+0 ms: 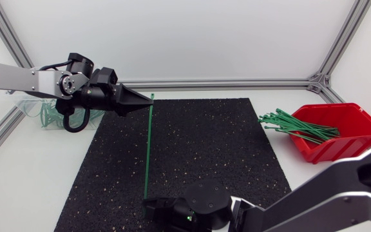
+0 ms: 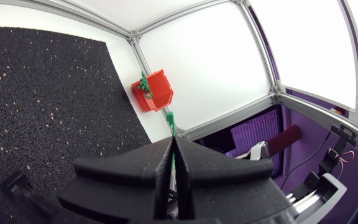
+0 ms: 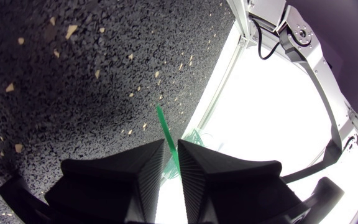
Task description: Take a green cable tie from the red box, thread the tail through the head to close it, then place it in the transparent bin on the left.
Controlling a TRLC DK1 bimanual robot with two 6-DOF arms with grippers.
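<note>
Green cable tie runs as one straight line down the left-centre of the head view, over the black rubber mat, with one end in each of your grippers. Your left gripper has the end at the upper left of the frame. In the left wrist view its fingers are pressed together on the tie, and only a short green tip pokes out ahead of them. Your right gripper has the other end at the lower centre edge. In the right wrist view its fingers stand narrow, pinching the flat strip that juts out ahead of them. You can tell from these views that the end in your left gripper is the head.

The red box sits at the right of the frame, with spare ties spilling over its left rim. The transparent bin is at the upper left, behind the left arm.

By the look of it the pick is done and the threading is in hand but not begun, since the tie shows no bend yet. Your next move calls for bringing the two ends toward each other so the band bows into a loop, then aiming the tail tip squarely at the slot in the head. That slot is a small target, so keep both grips firm while the band flexes.
</note>
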